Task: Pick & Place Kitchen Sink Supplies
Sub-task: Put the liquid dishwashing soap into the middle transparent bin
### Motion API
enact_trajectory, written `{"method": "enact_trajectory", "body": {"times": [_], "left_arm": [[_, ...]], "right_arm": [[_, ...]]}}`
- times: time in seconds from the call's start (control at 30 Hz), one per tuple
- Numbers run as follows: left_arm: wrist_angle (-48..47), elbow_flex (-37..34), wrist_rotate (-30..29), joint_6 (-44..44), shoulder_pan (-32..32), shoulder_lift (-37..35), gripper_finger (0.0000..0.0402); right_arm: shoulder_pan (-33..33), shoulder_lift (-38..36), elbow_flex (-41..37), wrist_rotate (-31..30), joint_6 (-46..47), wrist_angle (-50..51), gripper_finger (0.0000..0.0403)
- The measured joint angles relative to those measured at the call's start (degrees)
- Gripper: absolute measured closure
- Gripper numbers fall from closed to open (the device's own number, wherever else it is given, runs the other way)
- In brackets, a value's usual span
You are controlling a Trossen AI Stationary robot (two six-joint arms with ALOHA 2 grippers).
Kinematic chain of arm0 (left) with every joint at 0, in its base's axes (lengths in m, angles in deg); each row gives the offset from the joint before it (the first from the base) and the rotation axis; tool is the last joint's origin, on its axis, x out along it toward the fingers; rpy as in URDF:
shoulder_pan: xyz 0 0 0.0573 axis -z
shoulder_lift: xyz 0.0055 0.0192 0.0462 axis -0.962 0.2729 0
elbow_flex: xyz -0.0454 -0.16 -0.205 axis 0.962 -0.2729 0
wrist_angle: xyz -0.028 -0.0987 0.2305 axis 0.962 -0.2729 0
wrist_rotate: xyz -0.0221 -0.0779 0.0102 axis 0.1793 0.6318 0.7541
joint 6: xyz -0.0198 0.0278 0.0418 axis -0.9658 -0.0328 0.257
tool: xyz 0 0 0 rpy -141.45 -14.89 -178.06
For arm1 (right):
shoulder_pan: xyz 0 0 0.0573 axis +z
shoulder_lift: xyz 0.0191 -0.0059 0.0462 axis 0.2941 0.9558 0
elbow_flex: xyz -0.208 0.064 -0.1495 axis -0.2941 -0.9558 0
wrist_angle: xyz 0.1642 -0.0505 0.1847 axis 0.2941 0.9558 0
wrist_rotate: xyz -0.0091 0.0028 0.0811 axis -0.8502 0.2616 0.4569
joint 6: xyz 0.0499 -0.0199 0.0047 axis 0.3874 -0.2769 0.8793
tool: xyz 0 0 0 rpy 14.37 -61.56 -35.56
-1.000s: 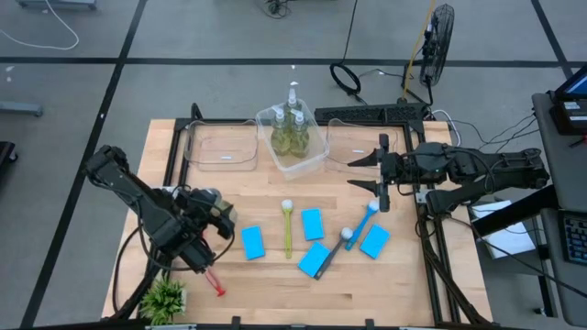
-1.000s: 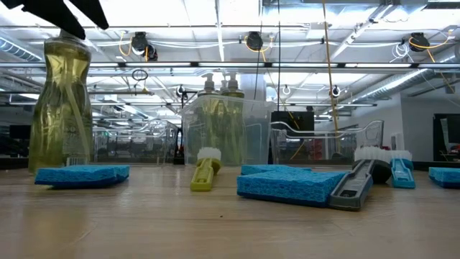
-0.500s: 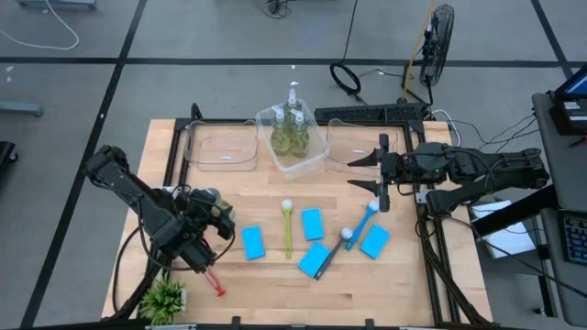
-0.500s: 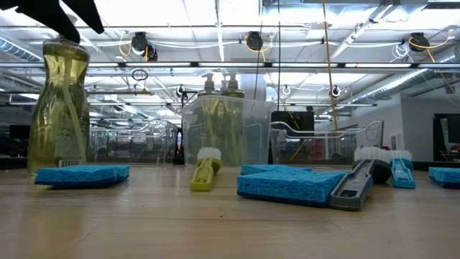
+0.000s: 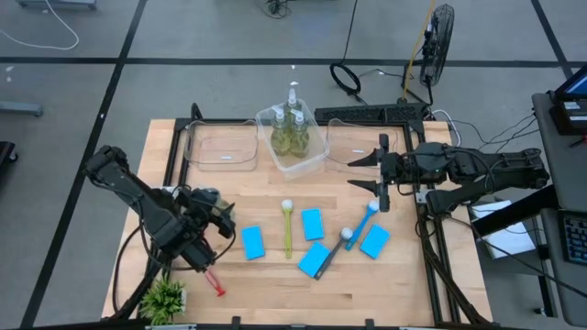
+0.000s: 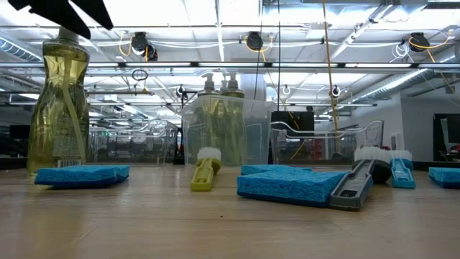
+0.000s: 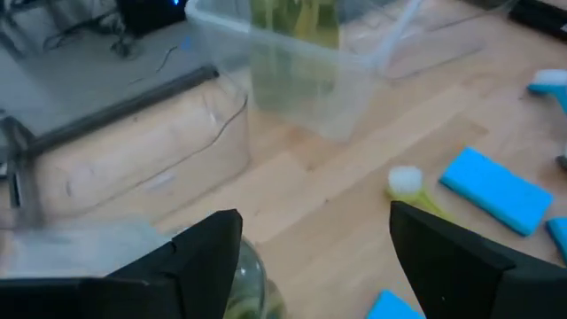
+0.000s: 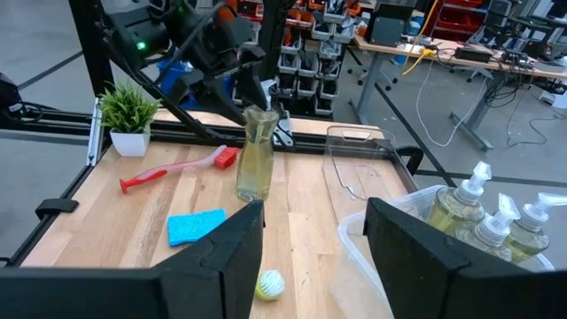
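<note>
On the table (image 5: pixel 266 284), sponges (image 5: pixel 313 224) and brushes (image 5: pixel 286 225) lie before tubs (image 5: pixel 319 158)

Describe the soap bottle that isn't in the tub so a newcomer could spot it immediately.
Start at the wooden table and find the left gripper near the table's left edge. Directly under it stands a clear bottle of yellow-green liquid, upright beside a light-blue sponge. Unlike the three pump bottles grouped inside the clear plastic tub, it stands alone on bare wood.
</note>
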Motion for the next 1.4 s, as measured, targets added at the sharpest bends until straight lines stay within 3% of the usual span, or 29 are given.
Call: {"method": "enact_trajectory", "body": {"times": [0.13,0.23,0.57,1.13,1.4], "left_arm": [[-0.07,-0.03,5.14,-2.38,-0.50,0.01,0.0119],[0.03,-0.03,5.11,-2.39,-0.41,0.02,0.0125],[-0.06,-0.03,-3.51,1.52,-0.46,0.02,0.0114],[0.59,-0.03,-5.51,-1.90,-2.39,0.00,0.0127],[0.12,0.83,-10.73,-0.89,-4.63,-0.50,0.0112]], "right_arm": [[0.00,0.00,0.00,0.00,0.02,0.00,0.0216],[0.00,0.00,0.00,0.00,0.01,0.00,0.0216],[-0.01,0.00,0.00,0.00,-0.15,0.01,0.0216],[0.00,0.00,0.00,0.02,-0.17,0.02,0.0216],[0.00,0.00,0.00,0.00,-0.17,0.00,0.0216]]}}
